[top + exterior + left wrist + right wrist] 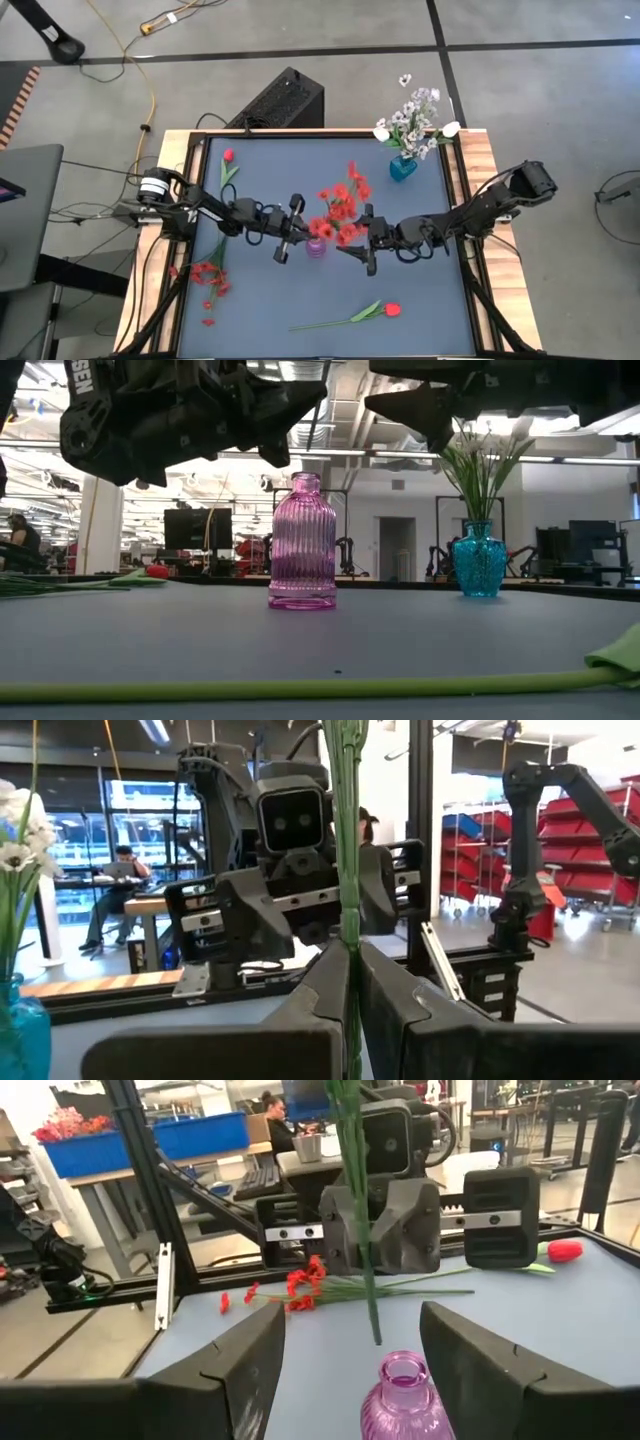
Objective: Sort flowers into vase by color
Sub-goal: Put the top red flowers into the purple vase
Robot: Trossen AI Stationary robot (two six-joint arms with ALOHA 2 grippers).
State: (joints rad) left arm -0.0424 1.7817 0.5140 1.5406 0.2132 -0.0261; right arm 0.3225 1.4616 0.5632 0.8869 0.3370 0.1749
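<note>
My left gripper is shut on the green stem of a red spray, whose blossoms stand over the table's middle. The pink ribbed vase stands on the table below it. My right gripper is open and faces the left one from the vase's right side; its fingers are higher than the vase and touch nothing. The blue vase holds white flowers at the far right. My left gripper pinches the red spray's stem between its two fingers, well above the stem's cut end. The fingers come level from the table's left and lie across the stem. The stem hangs upright and lifted clear, with its lower end just above the pink vase's mouth.
A red tulip lies near the far left corner. Another red spray lies by the left edge. A red tulip with a long stem lies near the near edge. Seated people show in the room beyond.
</note>
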